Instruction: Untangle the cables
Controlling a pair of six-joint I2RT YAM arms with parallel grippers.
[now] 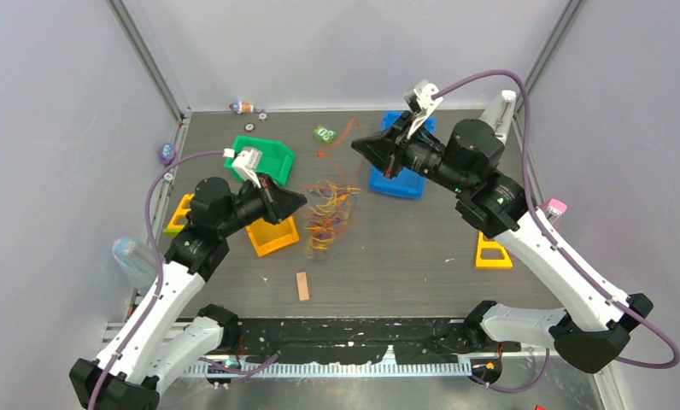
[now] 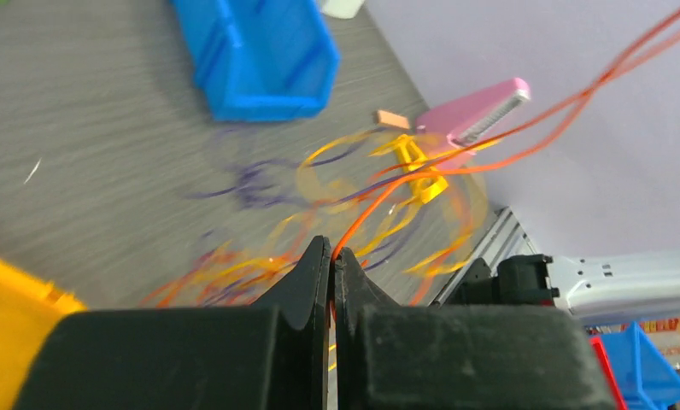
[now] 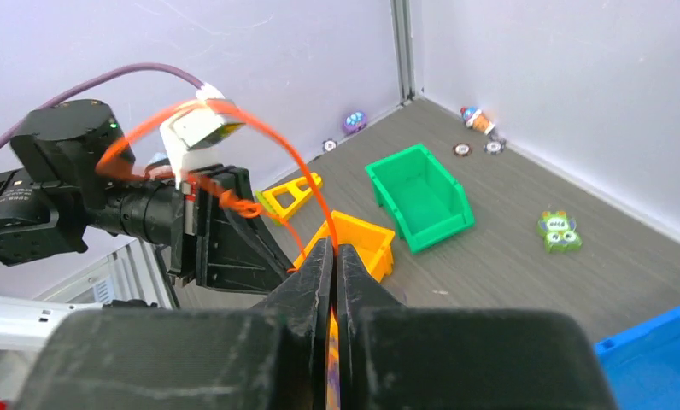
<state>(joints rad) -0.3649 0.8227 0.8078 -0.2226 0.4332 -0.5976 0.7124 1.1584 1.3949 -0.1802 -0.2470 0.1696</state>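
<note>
Pinching orange cable (image 3: 307, 178): left end effector (image 2: 331, 256), right end effector (image 3: 334, 252), both fully closed.

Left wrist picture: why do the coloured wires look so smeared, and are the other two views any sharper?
Left wrist: the cables are streaked by motion blur and the blue bin is soft, while the left gripper is crisp. Top external: evenly lit, only the tangle slightly smeared. Right wrist: sharp, green bin clear, no glare.
</note>
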